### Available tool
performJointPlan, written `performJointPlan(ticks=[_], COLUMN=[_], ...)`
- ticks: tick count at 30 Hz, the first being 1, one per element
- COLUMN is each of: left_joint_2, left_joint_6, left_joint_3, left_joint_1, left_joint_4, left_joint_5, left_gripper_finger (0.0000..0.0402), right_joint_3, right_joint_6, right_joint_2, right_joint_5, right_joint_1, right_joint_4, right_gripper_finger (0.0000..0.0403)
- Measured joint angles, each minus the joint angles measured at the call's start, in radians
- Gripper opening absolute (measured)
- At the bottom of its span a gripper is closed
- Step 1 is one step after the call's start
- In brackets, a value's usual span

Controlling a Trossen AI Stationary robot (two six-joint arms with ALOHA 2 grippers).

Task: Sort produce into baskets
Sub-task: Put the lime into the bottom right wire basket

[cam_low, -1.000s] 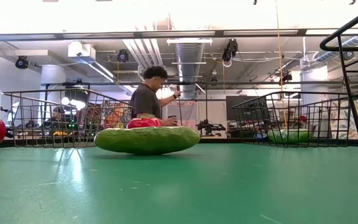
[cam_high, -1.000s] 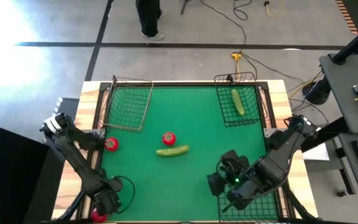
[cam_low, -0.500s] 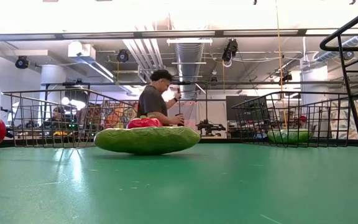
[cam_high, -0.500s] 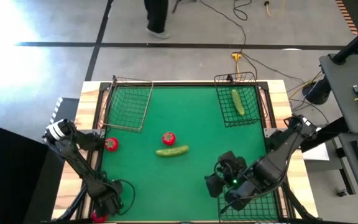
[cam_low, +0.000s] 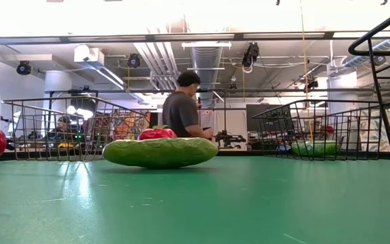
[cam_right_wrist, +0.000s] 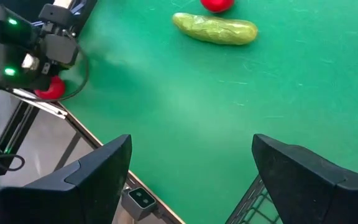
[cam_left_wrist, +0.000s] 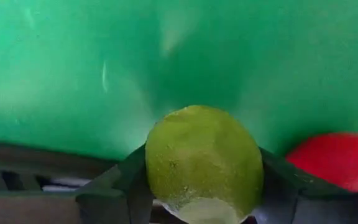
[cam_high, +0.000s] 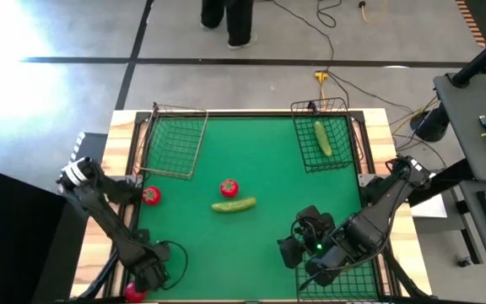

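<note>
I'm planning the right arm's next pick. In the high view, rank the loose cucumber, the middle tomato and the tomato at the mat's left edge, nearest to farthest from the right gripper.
From the right gripper:
1. Loose cucumber, mat centre.
2. Middle tomato, just behind the cucumber.
3. Left-edge tomato, far across the mat.

Our right gripper [cam_right_wrist: 191,180] fingers spread wide over green mat [cam_right_wrist: 185,106], cucumber [cam_right_wrist: 215,28] lying beyond, 1 tomato [cam_right_wrist: 216,4] just behind it, left gripper [cam_right_wrist: 45,53] at mat edge, another tomato [cam_right_wrist: 51,88] beside it
</note>
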State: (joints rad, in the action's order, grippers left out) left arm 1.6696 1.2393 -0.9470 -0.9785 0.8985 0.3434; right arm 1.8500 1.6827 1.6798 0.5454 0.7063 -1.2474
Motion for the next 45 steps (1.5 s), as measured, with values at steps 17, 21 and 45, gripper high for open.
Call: performJointPlan(ticks=[17, 21, 45], left_joint_2=[-0.062, 0.005, 0.095], left_joint_6=[-0.299, -0.431, -0.524], left_joint_3=[-0.106, -0.106, -0.105], left_joint_1=[0.410, 0.504, 0.558], left_joint_4=[-0.387, -0.505, -0.528], left_joint_5=[-0.528, -0.554, -0.629], left_gripper_finger=[0.0194, 0.0204, 0.0267], right_joint_3=[-0.002, -0.002, -0.066], right_joint_6=[-0.107, -0.127, -0.373], right_joint_2=[0.016, 0.040, 0.060], right_joint_5=[0.017, -0.022, -0.015], right_joint_1=[-0.024, -0.023, -0.097], right_joint_4=[0.136, 0.164, 0.221], right_gripper_finger=[0.0325, 0.0325, 0.0325])
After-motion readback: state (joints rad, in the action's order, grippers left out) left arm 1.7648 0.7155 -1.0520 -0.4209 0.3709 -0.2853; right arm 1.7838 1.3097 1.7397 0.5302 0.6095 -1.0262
